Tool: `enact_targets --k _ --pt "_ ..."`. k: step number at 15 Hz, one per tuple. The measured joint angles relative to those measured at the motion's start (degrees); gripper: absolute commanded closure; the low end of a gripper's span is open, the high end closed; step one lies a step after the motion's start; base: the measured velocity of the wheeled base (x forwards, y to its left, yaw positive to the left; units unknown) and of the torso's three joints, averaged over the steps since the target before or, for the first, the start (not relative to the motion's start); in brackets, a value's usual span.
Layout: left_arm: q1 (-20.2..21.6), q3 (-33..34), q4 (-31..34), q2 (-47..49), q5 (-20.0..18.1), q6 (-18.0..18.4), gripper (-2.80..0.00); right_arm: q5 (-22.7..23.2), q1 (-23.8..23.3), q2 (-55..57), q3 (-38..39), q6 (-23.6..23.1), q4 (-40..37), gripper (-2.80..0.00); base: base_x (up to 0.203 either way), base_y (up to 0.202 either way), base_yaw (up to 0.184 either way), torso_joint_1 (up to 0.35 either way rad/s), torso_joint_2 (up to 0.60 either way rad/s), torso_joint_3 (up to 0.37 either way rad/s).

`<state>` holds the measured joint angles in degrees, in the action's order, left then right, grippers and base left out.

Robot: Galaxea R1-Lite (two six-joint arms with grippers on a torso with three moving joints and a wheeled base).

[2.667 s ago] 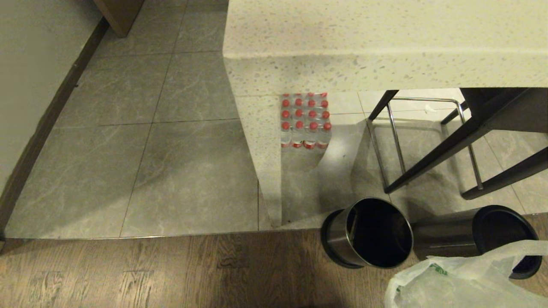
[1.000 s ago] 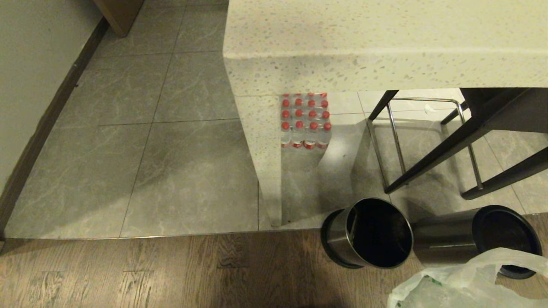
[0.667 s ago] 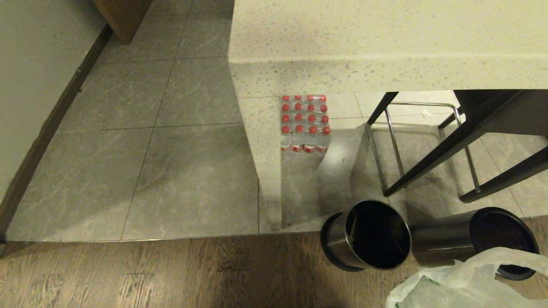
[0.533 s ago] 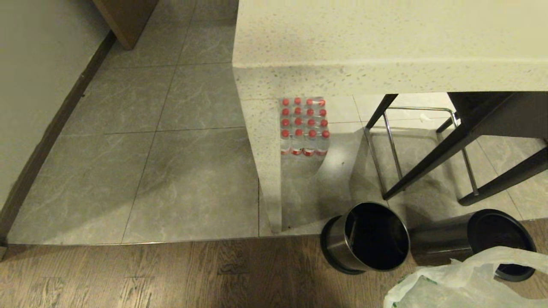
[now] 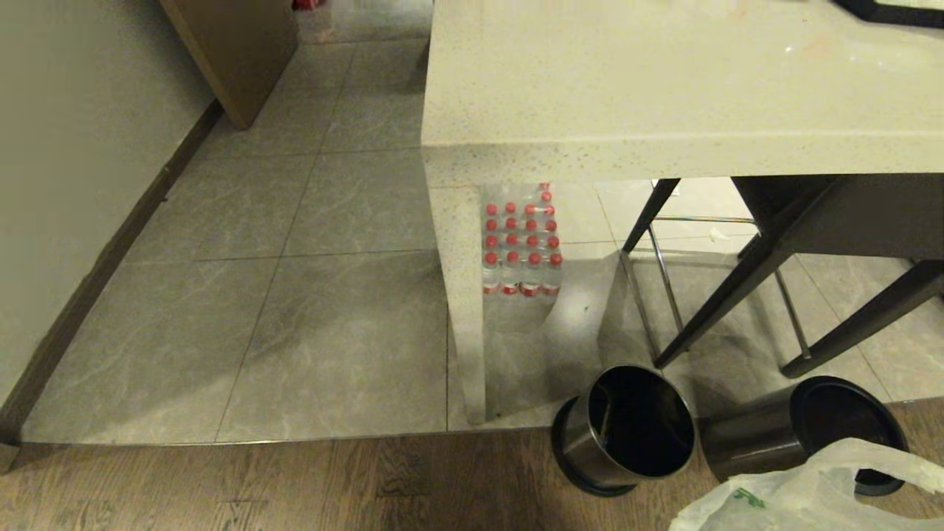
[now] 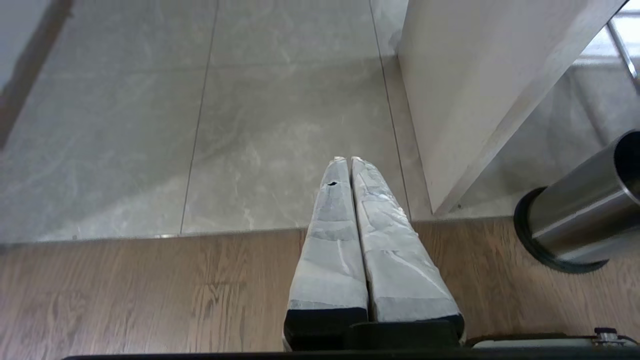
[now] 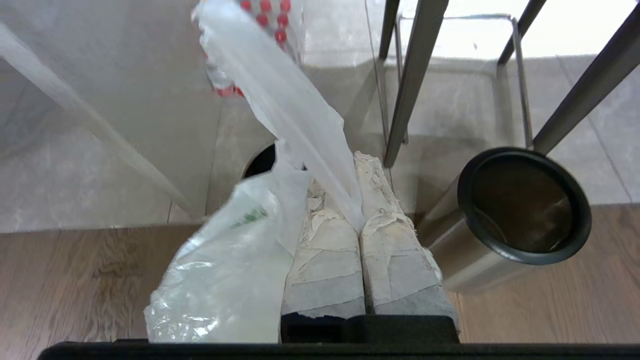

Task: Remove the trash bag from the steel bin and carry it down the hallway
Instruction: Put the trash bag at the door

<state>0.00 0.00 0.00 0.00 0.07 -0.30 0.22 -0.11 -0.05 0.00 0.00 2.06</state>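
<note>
The right gripper (image 7: 350,172) was clamped tight on the trash bag (image 7: 235,250), its taped fingers (image 7: 395,250) pressed together with a strip of the thin plastic pinched between them. The bag hung clear of both bins, out in the open air over the wooden floor (image 5: 295,487), and in the head view it showed at the near right corner (image 5: 796,494), crumpled, with a bit of green print on it. Just beyond it sat the steel bin (image 5: 804,435), black ring rim around a dark inside, tilted in the head view and partly covered by the bag. Beside that bin, to the left, stood a second steel bin (image 5: 627,431), also dark inside, right at the line where wood met grey tile (image 5: 324,339).

The left gripper (image 6: 348,162) hung over the wood near the tile edge, fingers together and holding nothing, well left of the bins. Farther off, a pale speckled counter (image 5: 664,96) filled the upper right of the scene. Under it sat a pack of red-capped bottles (image 5: 520,243) on the tile, and to the right of those the dark legs of a stool (image 5: 708,302). The hallway (image 5: 243,243) ran off to the far left, with the off-white wall (image 5: 81,147) and dark baseboard along its left side.
</note>
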Motion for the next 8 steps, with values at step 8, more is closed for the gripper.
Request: enact_targets --k 8 --pt "0.0 0.0 0.0 0.0 -0.02 -0.02 0.0 0.0 0.04 0.0 0.0 0.0 0.02 0.0 0.0 0.0 0.0 0.002 0.0 0.2"
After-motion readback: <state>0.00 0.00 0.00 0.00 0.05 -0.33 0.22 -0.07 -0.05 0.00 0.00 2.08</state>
